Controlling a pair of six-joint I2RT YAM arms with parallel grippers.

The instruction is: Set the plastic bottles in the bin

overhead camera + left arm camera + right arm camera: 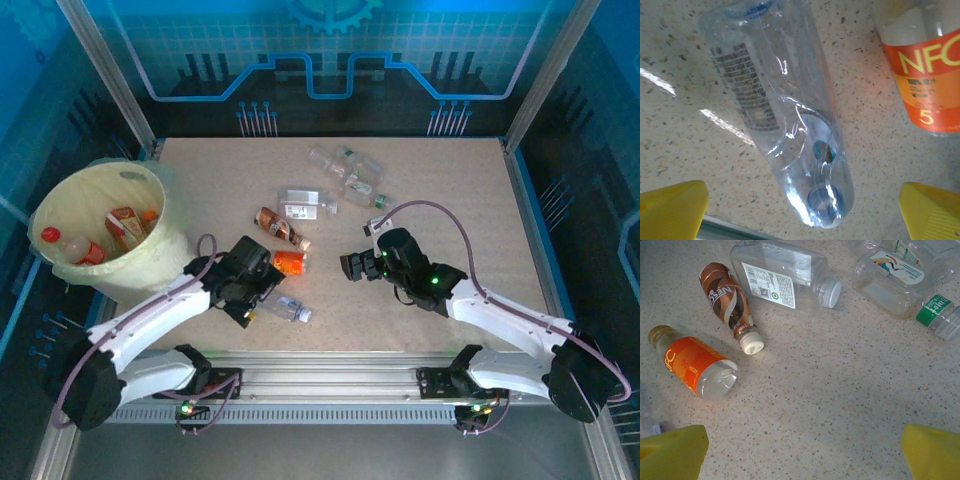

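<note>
With its jaws wide apart, the left claw hangs over the clear bottle's cap end on the table; it should shift to mid-body, squeeze gently, then carry to the bin at left, while the right claw hangs open.

surface: beige, dark-speckled | bin: pale cream-yellow | NFC bottle: orange label, yellow lettering | swirl bottle: brown-and-white stripes, white cap | crushed bottle: clear, bluish, dark print | far bottle: green band
</note>
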